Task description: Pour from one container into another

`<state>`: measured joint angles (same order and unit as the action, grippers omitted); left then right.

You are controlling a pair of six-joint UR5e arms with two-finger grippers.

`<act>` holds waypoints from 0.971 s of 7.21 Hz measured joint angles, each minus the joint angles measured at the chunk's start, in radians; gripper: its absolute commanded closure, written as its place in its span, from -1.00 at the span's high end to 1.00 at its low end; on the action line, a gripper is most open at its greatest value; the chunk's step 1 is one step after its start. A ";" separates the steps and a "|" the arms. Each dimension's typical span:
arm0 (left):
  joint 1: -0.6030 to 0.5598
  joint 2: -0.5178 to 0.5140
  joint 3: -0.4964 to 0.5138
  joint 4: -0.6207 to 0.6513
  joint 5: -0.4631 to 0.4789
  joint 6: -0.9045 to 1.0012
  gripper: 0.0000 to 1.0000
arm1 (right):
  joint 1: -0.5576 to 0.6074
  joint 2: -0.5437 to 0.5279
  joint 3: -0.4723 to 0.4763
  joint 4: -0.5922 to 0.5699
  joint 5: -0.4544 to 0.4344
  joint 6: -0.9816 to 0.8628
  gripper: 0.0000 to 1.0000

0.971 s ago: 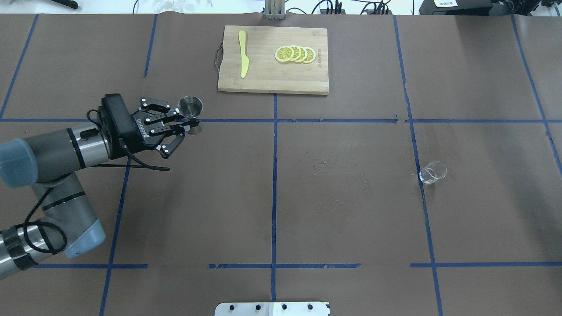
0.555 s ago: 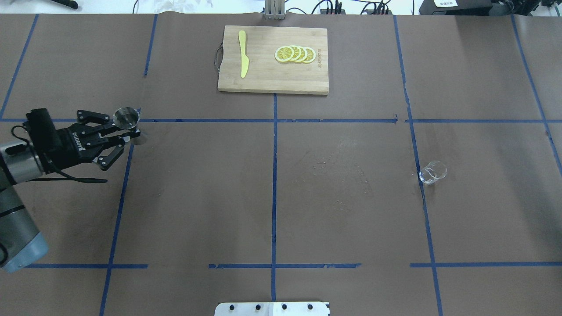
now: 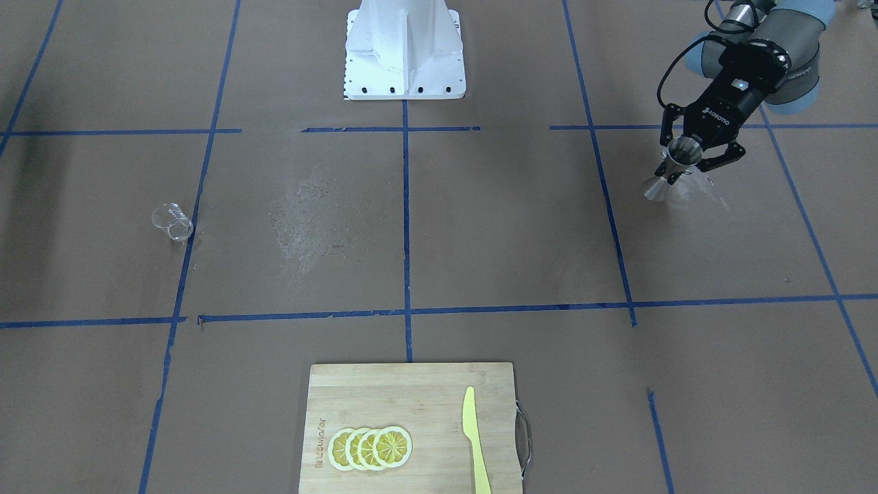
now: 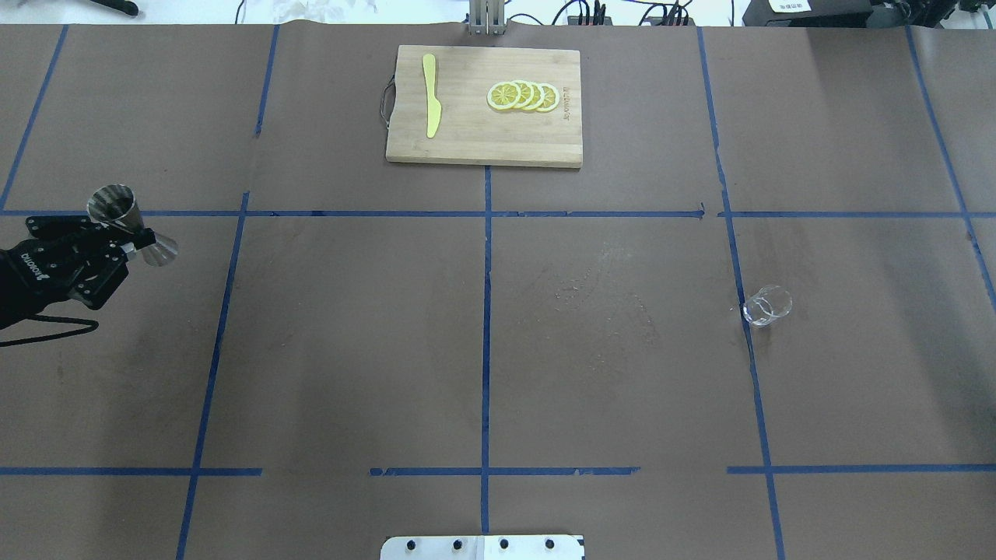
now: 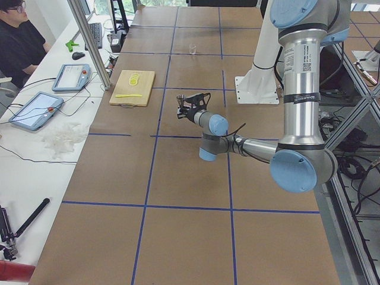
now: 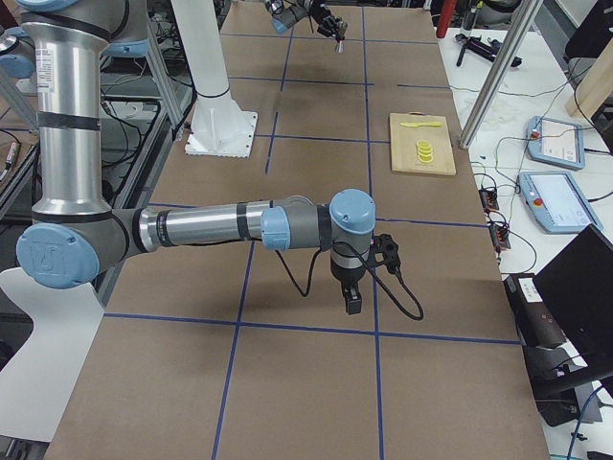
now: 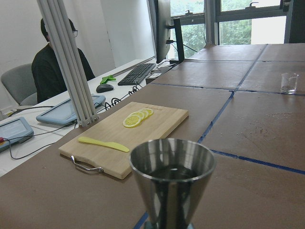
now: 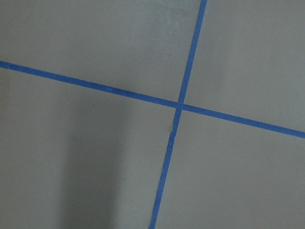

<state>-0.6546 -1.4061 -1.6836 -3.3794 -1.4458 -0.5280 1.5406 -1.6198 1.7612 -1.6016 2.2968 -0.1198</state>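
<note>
The steel jigger (image 4: 134,229) is held upright at its narrow waist, with my left gripper (image 4: 124,241) shut on it at the table's far left edge. The front-facing view shows the same jigger (image 3: 673,168) in that gripper (image 3: 686,161), and it fills the bottom of the left wrist view (image 7: 171,176), its inside dark. The clear glass cup (image 4: 767,305) stands alone on the right half of the table, also visible as a small cup (image 3: 171,221) far from both arms. My right gripper (image 6: 351,305) shows only in the exterior right view; I cannot tell its state.
A wooden cutting board (image 4: 484,148) at the back centre carries lemon slices (image 4: 523,96) and a yellow knife (image 4: 430,93). The robot's base plate (image 4: 482,547) sits at the near edge. A seated person (image 5: 18,41) and tablets are beside the table's far side.
My left arm has drawn back to the left with the jigger in its grip, from near the left-centre of the table to the left edge. The glass cup has not moved.
</note>
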 measured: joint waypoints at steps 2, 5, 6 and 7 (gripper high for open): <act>0.061 0.044 -0.001 -0.021 0.148 -0.056 -1.00 | 0.003 -0.001 0.001 0.000 0.000 -0.001 1.00; 0.321 0.057 0.000 -0.029 0.546 -0.133 -1.00 | 0.006 0.000 -0.001 0.000 -0.003 0.000 1.00; 0.398 0.063 0.008 -0.027 0.663 -0.138 -1.00 | 0.007 0.000 -0.002 0.000 -0.002 0.000 1.00; 0.457 0.072 0.024 -0.025 0.750 -0.139 -1.00 | 0.008 0.000 -0.002 0.000 -0.002 0.000 1.00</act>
<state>-0.1976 -1.3336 -1.6599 -3.4046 -0.6959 -0.6669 1.5484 -1.6199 1.7595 -1.6014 2.2947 -0.1196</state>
